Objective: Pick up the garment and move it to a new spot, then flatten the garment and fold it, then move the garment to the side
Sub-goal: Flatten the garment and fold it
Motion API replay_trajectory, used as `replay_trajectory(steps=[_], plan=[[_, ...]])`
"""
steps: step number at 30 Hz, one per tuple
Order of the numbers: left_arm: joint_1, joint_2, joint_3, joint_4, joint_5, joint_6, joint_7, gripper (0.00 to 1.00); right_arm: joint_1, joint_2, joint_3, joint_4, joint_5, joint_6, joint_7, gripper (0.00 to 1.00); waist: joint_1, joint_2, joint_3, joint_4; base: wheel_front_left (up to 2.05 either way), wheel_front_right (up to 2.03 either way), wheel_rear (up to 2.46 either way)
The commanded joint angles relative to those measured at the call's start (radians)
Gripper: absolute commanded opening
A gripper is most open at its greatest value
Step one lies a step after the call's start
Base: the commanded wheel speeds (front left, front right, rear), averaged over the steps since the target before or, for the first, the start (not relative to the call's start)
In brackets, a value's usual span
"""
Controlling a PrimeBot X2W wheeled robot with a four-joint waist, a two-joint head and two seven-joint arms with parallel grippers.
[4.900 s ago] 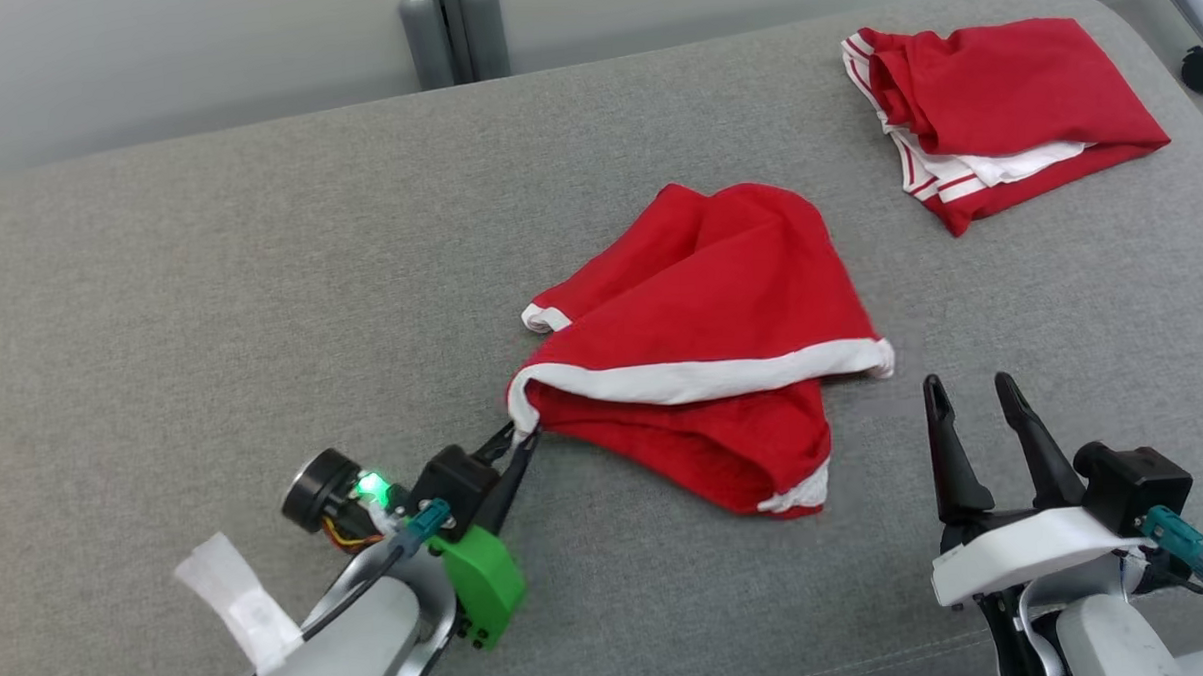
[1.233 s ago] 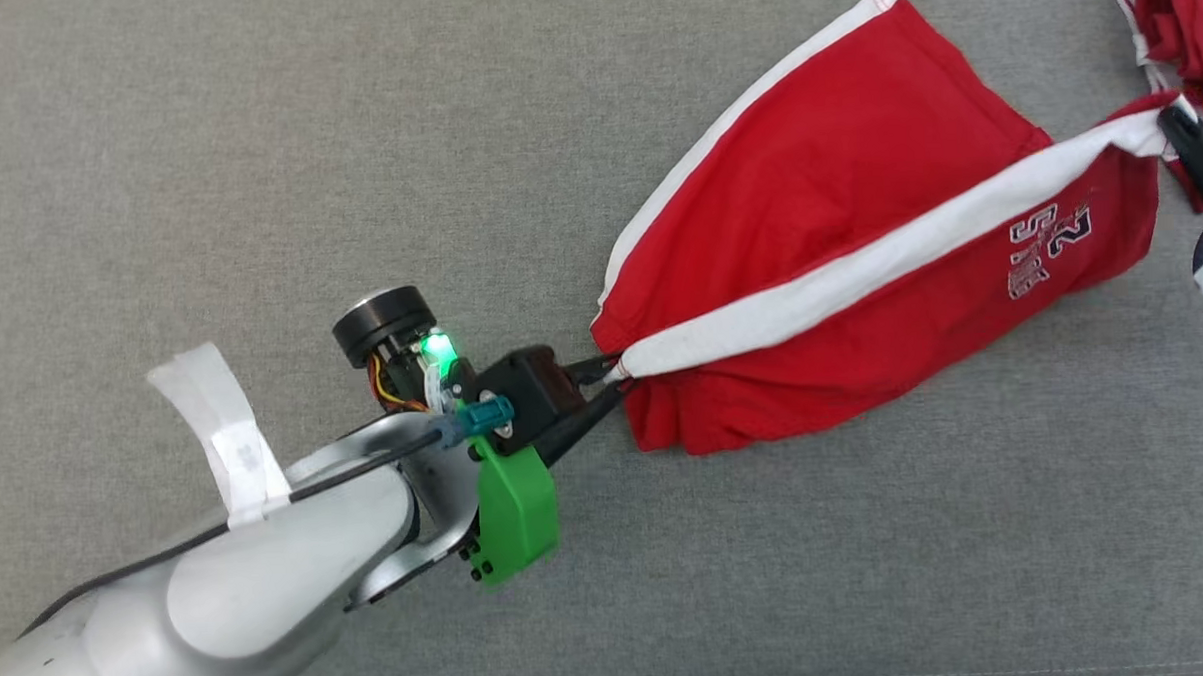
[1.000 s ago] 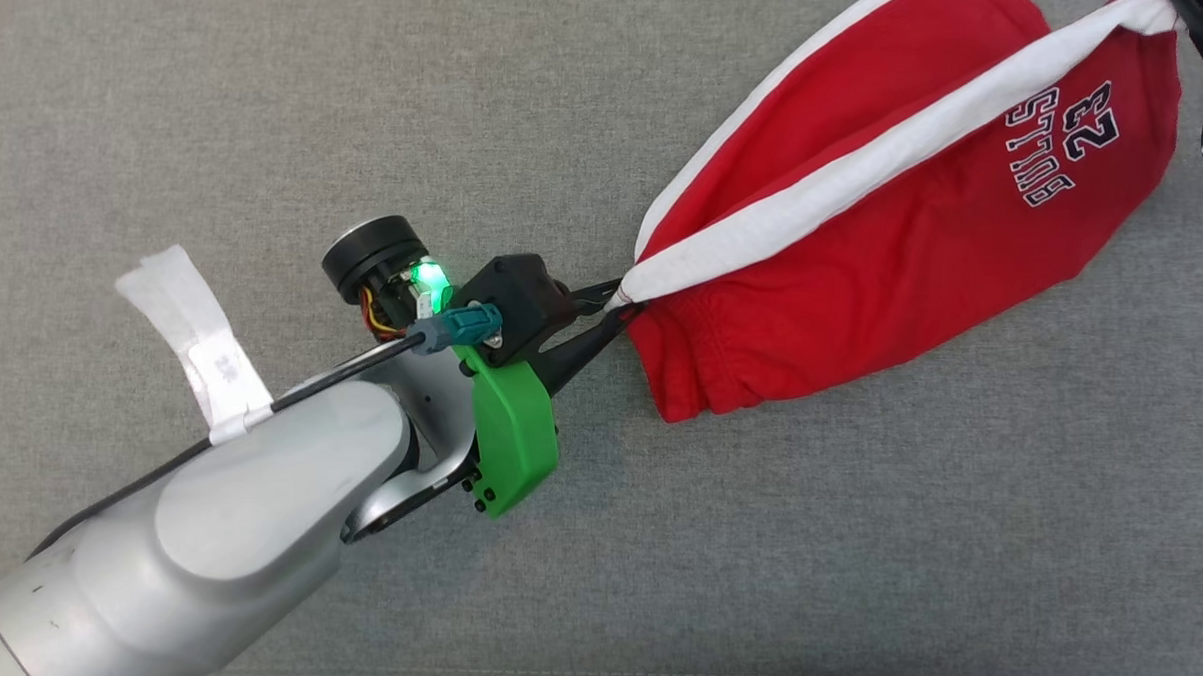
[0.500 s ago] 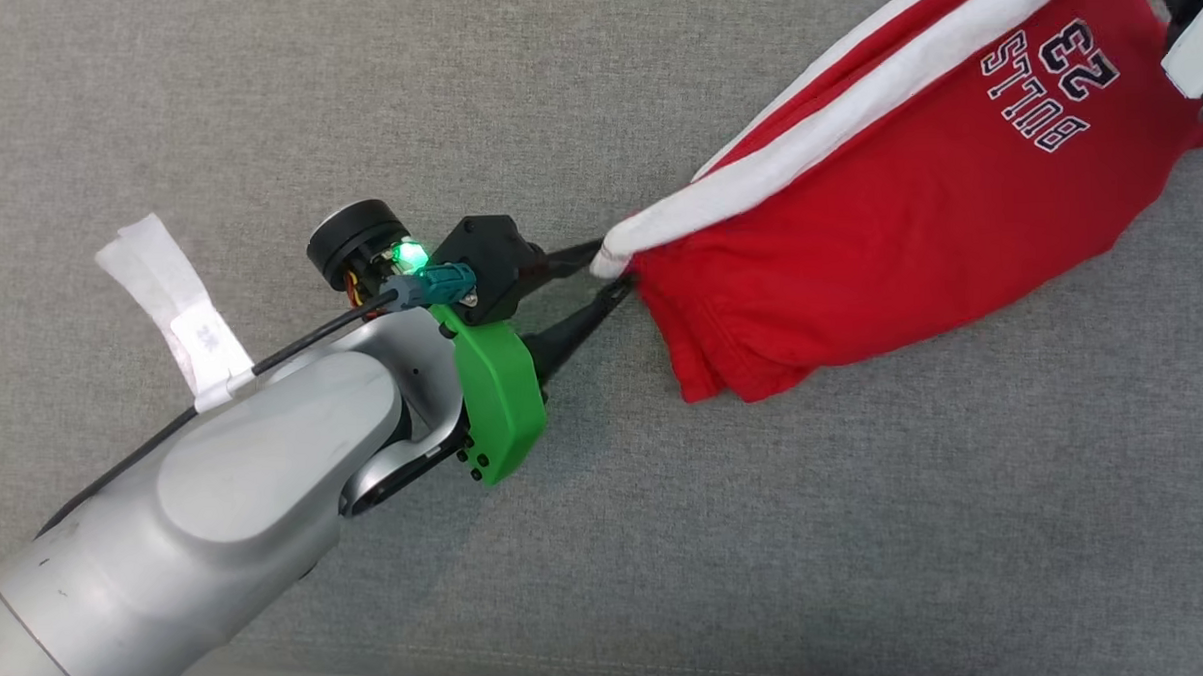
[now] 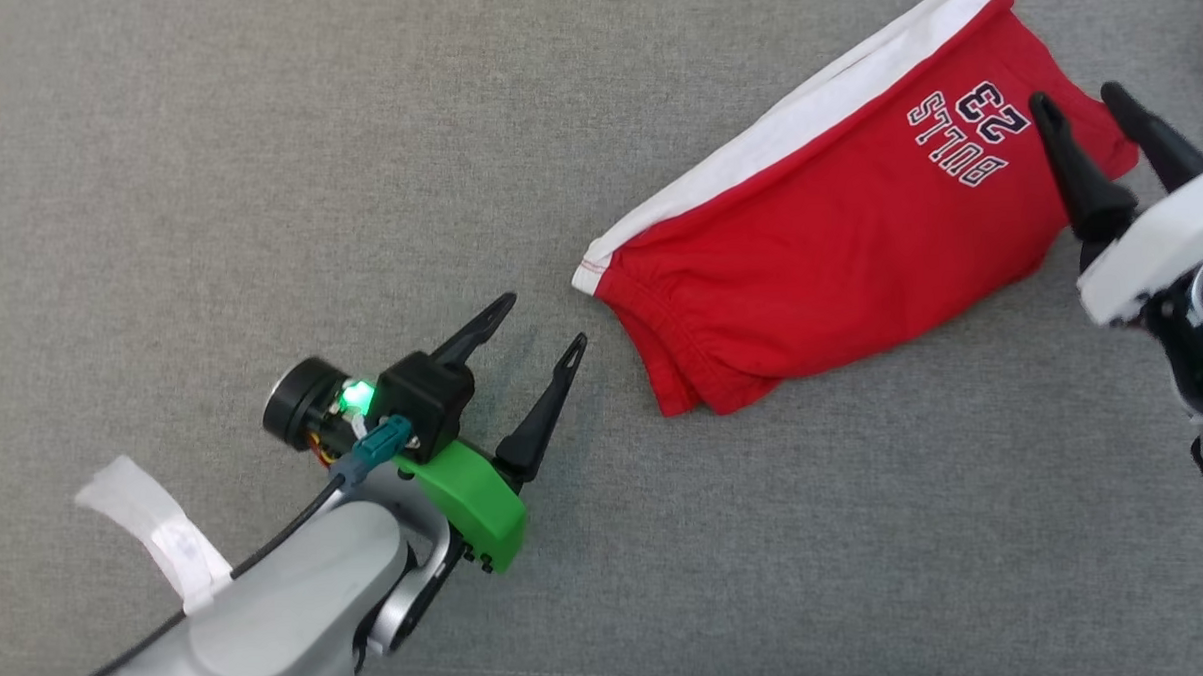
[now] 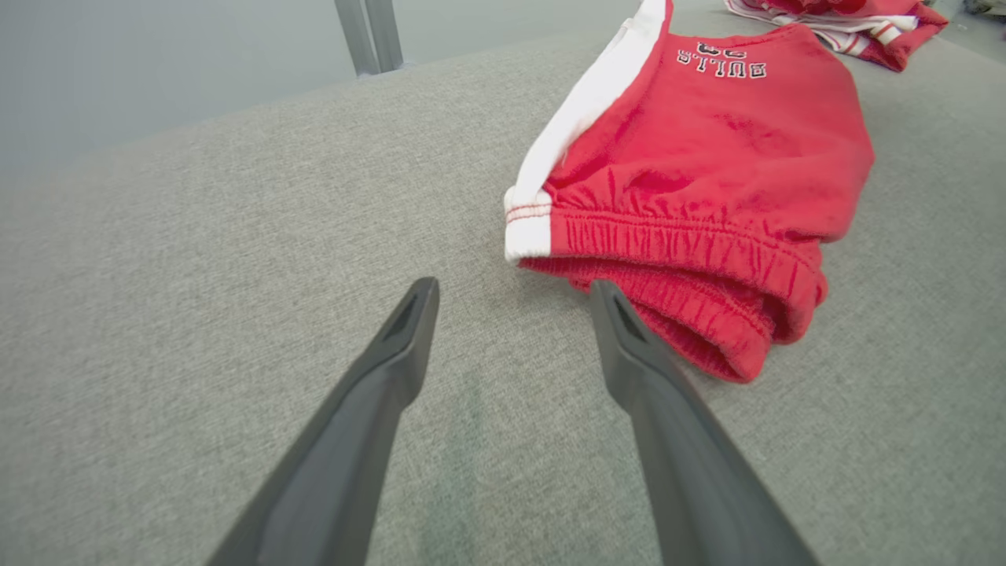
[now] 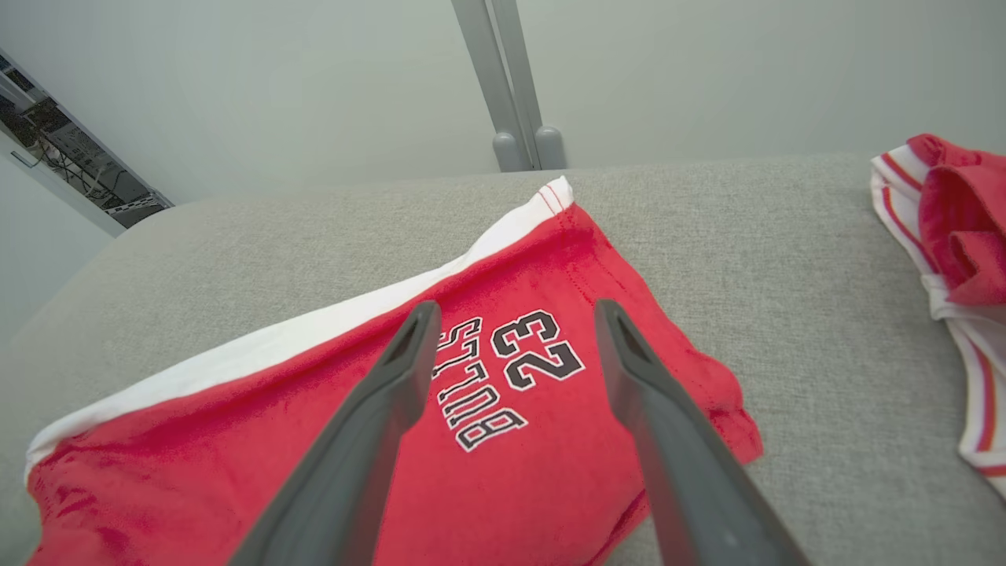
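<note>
Grey surface (image 5: 254,140), red shorts (image 5: 839,250) flat, left hand (image 5: 545,319) wide beside waistband (image 5: 652,346), right hand (image 5: 1074,94) wide over print (image 5: 960,135)

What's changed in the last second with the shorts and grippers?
One let go of the shorts: the left gripper opened and backed away from the waistband, the right gripper, already open, moved over the printed end. The shorts now lie flat on the grey cushion. Unchanged: still doubled over.

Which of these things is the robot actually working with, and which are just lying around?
In the job:
- red shorts
- left gripper and right gripper, both open, holding nothing

Just lying about:
- second red garment
- grey post
</note>
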State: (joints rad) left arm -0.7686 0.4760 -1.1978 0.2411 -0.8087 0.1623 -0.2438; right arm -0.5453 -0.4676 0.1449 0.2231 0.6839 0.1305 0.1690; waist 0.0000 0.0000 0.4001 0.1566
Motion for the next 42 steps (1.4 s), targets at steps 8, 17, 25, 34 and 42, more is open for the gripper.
replay_trajectory(steps=[8,17,25,34,42], plan=[[0.401,-0.081,0.324,-0.183,0.177,0.191,-0.021,1.0,0.216,0.021,0.113,0.052,0.001,0.0,-0.27,1.0,0.0,0.0,-0.213,-0.05,0.0,0.0,0.0],[0.631,-0.206,0.543,-0.25,0.384,0.155,-0.021,1.0,0.254,-0.007,0.115,0.152,-0.011,0.0,-0.352,1.0,0.0,0.0,-0.254,0.003,0.0,0.0,0.0],[0.682,-0.305,0.614,-0.238,0.534,0.092,-0.021,1.0,0.123,-0.063,0.083,0.278,-0.052,0.0,-0.291,1.0,0.0,0.0,-0.201,0.082,0.0,0.0,0.0],[0.68,-0.392,0.658,-0.227,0.617,0.026,-0.022,1.0,-0.088,-0.13,0.105,0.455,-0.103,0.0,-0.066,1.0,0.0,0.0,-0.115,0.164,0.0,0.0,0.0],[0.653,-0.42,0.676,-0.219,0.647,-0.018,-0.022,1.0,-0.202,-0.181,0.131,0.56,-0.083,0.0,0.064,1.0,0.0,0.0,-0.046,0.221,0.0,0.0,0.0]])
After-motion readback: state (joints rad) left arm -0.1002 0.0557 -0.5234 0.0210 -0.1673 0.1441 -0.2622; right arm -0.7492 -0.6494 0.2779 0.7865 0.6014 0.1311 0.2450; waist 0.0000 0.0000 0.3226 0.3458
